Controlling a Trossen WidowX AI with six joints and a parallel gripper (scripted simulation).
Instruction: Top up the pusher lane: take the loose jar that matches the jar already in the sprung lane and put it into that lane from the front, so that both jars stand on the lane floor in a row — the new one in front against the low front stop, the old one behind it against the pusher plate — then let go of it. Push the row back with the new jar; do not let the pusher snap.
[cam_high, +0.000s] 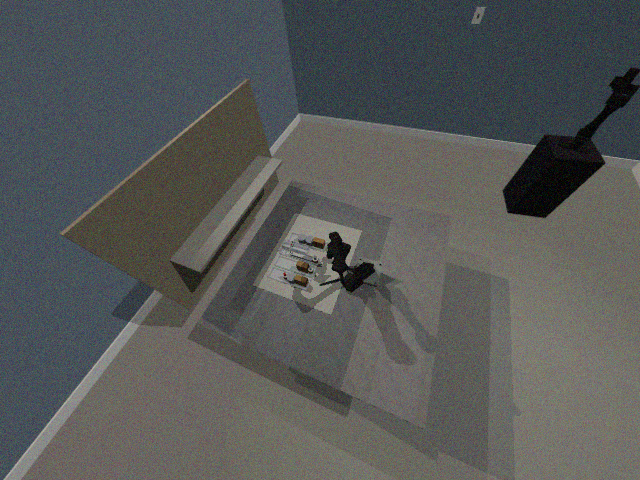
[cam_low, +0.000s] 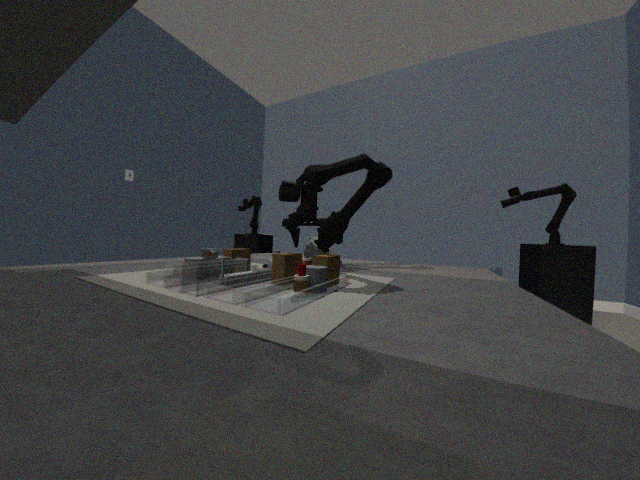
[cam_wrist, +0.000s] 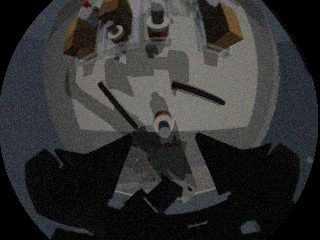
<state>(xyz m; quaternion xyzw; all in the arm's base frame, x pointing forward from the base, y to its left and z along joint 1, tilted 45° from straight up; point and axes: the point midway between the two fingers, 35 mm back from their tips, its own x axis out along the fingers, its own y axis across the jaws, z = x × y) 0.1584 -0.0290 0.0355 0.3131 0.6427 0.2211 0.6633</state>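
Note:
My gripper (cam_low: 310, 246) (cam_wrist: 164, 136) is open and empty, its fingers pointing down above the mat. A loose jar (cam_wrist: 163, 122) with a white shoulder, grey cap and brown band stands on the mat in the wrist view, just beyond and between the fingertips; it is not gripped. A jar (cam_wrist: 158, 25) with a white collar and dark reddish band stands in the middle clear lane. A second white-topped jar (cam_wrist: 116, 32) stands left of it beside a brown block. A red-capped jar (cam_low: 301, 269) stands in the near lane in the exterior view. The pusher plate and front stop are too blurred to tell.
Brown blocks (cam_low: 286, 267) (cam_wrist: 223, 30) stand in or beside the other clear lanes. Two thin black bars (cam_wrist: 117, 105) (cam_wrist: 198, 93) lie to either side of the loose jar. The white mat (cam_high: 317, 304) lies under the lanes. A long grey box (cam_high: 227, 217) stands behind them.

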